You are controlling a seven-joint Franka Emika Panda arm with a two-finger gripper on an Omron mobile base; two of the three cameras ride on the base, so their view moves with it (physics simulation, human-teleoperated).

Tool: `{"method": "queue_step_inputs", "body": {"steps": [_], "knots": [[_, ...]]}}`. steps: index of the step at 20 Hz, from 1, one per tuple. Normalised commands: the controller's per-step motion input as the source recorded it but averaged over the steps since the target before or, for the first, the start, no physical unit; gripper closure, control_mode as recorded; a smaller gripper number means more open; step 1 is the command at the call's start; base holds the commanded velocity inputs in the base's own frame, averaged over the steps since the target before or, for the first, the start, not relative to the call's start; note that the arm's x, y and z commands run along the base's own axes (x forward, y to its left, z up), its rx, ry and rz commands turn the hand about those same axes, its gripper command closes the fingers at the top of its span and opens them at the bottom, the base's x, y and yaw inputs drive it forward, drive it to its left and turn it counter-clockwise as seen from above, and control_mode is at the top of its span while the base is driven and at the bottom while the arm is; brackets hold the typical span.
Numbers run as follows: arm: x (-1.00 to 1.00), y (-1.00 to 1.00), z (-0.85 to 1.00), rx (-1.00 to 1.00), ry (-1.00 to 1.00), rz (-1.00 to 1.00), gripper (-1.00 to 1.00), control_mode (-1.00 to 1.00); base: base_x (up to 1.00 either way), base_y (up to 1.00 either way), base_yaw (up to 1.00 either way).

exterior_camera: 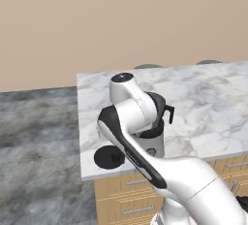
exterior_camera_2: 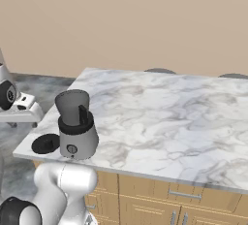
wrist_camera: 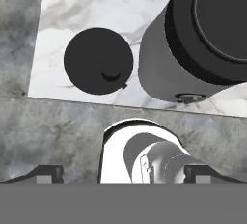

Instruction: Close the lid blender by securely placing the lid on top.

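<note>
The lid (wrist_camera: pixel 98 61) lies flat on the surface (wrist_camera: pixel 87 6) just beside the blender (wrist_camera: pixel 193 39), below the spread, empty claw (wrist_camera: pixel 123 174).

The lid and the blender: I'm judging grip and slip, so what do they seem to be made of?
The lid looks like matte black plastic or rubber: flat, dull, no glints. The blender has a silver-grey base with a soft sheen, metal or painted plastic, a black collar, and a dark grey jar that looks like tinted plastic or glass. Being rendered, this stays uncertain.
</note>
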Motion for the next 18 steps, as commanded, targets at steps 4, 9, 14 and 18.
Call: {"method": "queue_step_inputs", "body": {"steps": [4,9,14,18], "knots": [[0.01,0.04,-0.45,-0.01,0.00,0.10,-1.00,-1.00,0.00,0.00,0.00],[0.00,0.16,-0.40,-0.08,0.00,0.27,-1.00,-1.00,0.00,0.00,0.00],[0.13,0.39,-0.21,-0.24,0.05,0.31,-1.00,-1.00,0.00,0.00,0.00],[0.46,0.27,-0.18,-0.21,0.16,0.33,-1.00,-1.00,0.00,0.00,0.00]]}}
